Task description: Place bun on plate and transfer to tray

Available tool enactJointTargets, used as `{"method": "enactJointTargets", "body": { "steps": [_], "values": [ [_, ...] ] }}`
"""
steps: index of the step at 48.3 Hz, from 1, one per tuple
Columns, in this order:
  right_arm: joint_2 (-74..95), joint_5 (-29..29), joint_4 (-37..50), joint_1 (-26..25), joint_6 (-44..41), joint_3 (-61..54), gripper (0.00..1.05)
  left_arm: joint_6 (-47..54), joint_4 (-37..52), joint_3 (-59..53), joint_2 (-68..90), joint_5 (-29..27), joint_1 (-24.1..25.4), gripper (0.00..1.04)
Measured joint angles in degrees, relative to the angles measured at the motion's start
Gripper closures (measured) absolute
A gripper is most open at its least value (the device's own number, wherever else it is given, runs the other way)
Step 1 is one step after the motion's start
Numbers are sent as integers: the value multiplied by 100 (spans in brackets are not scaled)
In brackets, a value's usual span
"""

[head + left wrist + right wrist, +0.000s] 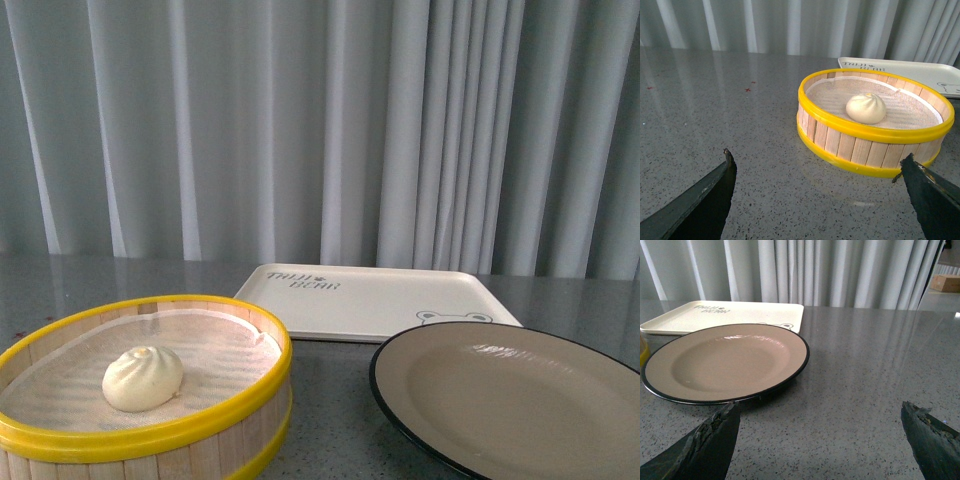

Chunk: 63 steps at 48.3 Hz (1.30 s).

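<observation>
The pale pleated bun (142, 378) (866, 108) sits inside a yellow-rimmed wooden steamer basket (214, 433) (860, 145) at the front left. The beige plate (520, 400) (720, 362) with a black rim lies empty at the front right. Behind both rests the cream tray (370, 300) (740, 315) (905, 67) with lettering and a bear face. My left gripper (817, 162) stands open over bare table, short of the basket. My right gripper (820, 412) is open too, just off the plate's edge. Neither arm shows in the front view.
A grey speckled tabletop (715, 100) (875, 365) runs under everything. Grey curtains (320, 130) hang along the back. A white cloth liner (230, 350) covers the basket floor. A cardboard box (946, 283) sits far off beyond the curtain.
</observation>
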Motion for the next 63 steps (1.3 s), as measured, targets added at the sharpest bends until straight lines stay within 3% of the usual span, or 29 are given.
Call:
{"method": "enactJointTargets", "body": {
  "steps": [39, 44, 48, 56, 59, 61, 63],
  "values": [
    [0, 0, 0, 0, 0, 0, 9, 0, 0, 0, 0, 0, -2, 7],
    [0, 2, 0, 0, 0, 0, 9, -778, -367, 243, 629, -1298, -505, 7],
    [-4, 2, 0, 0, 0, 0, 9, -1344, 251, 503, 1508, -1738, -802, 7],
    [-4, 2, 0, 0, 0, 0, 9, -1497, 2151, 1613, 3399, -1019, -833, 7],
    [-4, 2, 0, 0, 0, 0, 9, -1270, 2461, 2061, 4044, -717, -824, 7],
    [-4, 0, 0, 0, 0, 0, 9, -802, 2824, 2269, 4520, -1008, -931, 7],
    [-4, -2, 0, 0, 0, 0, 9, -459, 2712, 2503, 4859, -898, -940, 7]
  ]
}}
